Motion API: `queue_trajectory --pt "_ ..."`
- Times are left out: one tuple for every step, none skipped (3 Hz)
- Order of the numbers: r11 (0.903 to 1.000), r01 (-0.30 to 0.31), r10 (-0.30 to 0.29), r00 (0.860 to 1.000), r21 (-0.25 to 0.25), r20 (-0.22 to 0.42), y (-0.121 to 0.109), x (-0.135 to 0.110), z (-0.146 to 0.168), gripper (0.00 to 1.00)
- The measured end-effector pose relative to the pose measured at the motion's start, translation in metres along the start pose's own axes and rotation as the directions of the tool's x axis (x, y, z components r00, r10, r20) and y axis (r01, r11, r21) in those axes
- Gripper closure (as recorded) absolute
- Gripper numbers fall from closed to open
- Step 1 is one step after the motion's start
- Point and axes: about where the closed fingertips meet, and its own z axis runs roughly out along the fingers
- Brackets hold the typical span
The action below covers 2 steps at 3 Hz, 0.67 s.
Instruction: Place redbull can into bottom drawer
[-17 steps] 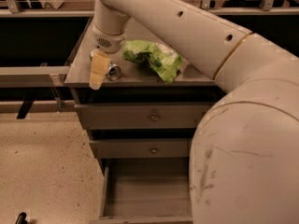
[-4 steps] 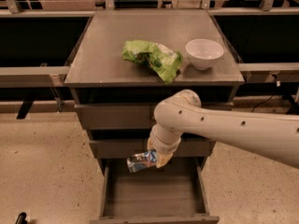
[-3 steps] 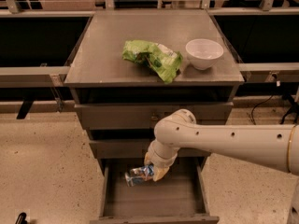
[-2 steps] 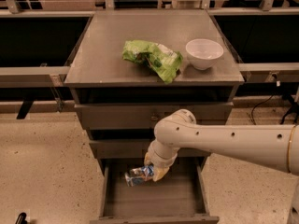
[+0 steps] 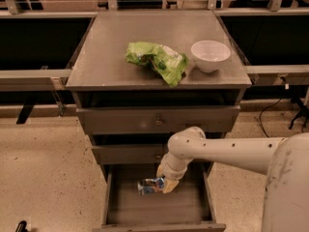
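Silver-and-blue, the redbull can (image 5: 149,185) lies sideways, pinched by the gripper (image 5: 161,185) at lower centre, over the open bottom drawer (image 5: 145,210). Green snack bag (image 5: 157,62) and white bowl (image 5: 210,55) sit on the cabinet top (image 5: 120,37).

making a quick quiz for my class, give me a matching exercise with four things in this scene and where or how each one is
Things:
1. redbull can
2. green snack bag
3. white bowl
4. bottom drawer

Places or states:
a. pulled open, lowest of three
b. right side of the cabinet top
c. sideways in the gripper, over the open drawer tray
d. crumpled, middle of the cabinet top

Pairs: 1-c, 2-d, 3-b, 4-a
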Motion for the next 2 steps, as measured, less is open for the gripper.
queue_trajectory --pt "0.9960 -0.089 0.089 0.993 0.003 0.077 0.0079 0.0207 0.0713 1.00" --pt "0.9960 -0.089 0.089 0.993 0.003 0.077 0.0079 0.0207 0.0714 1.00"
